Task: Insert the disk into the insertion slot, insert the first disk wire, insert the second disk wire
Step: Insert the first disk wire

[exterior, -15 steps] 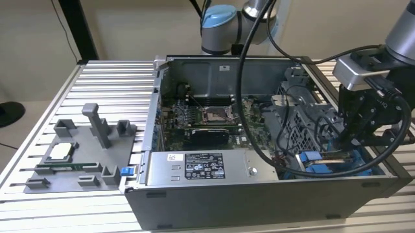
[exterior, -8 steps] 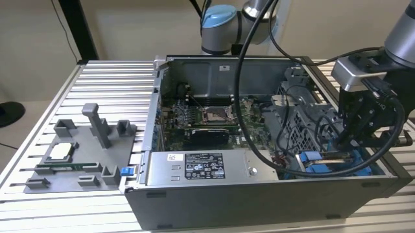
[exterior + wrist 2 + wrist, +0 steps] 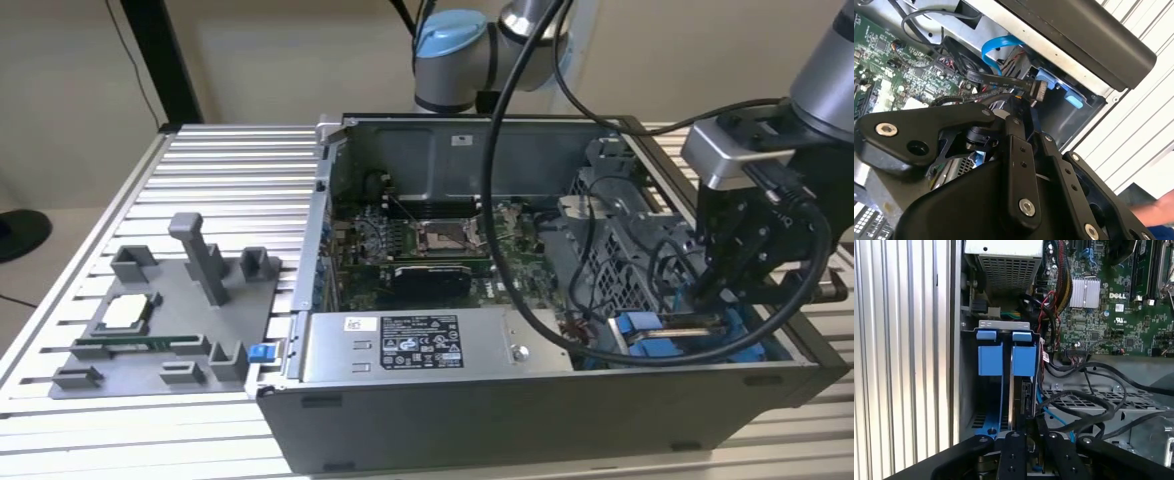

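Observation:
The disk (image 3: 1026, 395) stands on edge in the insertion slot (image 3: 1024, 355), a bay with bright blue plastic pieces beside the case wall. In the exterior view the disk (image 3: 674, 328) lies between the slot's blue pieces (image 3: 641, 335) at the case's near right corner. My gripper (image 3: 714, 300) reaches down onto the disk's end. In the second wrist view the fingers (image 3: 1014, 145) stand close together. A black flat disk wire (image 3: 999, 81) ends in a ridged connector (image 3: 1040, 91) at my gripper (image 3: 1026, 102). In the first wrist view my gripper (image 3: 1031, 427) is right at the disk's near end.
The open computer case sits on a ribbed aluminium table (image 3: 227, 160). Inside are the motherboard (image 3: 427, 245), a labelled power-supply box (image 3: 414, 345) and a perforated cage (image 3: 1089, 400) draped with black cables. A blue cable (image 3: 996, 46) loops near the bay. A grey fixture tray (image 3: 160, 320) lies at the exterior view's left.

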Controlling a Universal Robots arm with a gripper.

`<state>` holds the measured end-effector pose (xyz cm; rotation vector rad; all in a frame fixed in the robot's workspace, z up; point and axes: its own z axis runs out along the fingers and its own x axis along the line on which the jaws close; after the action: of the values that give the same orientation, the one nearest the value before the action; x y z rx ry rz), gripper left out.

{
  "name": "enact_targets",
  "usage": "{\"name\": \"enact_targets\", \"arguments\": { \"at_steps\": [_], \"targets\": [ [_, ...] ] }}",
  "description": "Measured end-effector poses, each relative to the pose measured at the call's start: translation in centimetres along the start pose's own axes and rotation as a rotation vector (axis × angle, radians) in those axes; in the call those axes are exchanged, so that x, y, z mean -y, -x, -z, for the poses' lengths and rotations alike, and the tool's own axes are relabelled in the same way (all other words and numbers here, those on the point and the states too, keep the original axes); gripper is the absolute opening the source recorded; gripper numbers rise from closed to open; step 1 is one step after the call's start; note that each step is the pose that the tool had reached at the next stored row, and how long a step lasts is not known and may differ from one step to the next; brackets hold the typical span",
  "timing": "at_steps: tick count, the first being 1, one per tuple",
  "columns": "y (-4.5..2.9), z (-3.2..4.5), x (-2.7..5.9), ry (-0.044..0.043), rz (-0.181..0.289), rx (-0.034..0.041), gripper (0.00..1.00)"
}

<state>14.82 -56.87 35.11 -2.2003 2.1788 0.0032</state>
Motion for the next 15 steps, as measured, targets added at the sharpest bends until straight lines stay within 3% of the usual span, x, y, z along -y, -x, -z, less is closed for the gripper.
{"name": "enact_targets", "arguments": {
  "at_steps": [15],
  "targets": [
    [-0.06,-0.56,0.09,0.0003,-0.003,0.0001,0.00]
  ]
}}
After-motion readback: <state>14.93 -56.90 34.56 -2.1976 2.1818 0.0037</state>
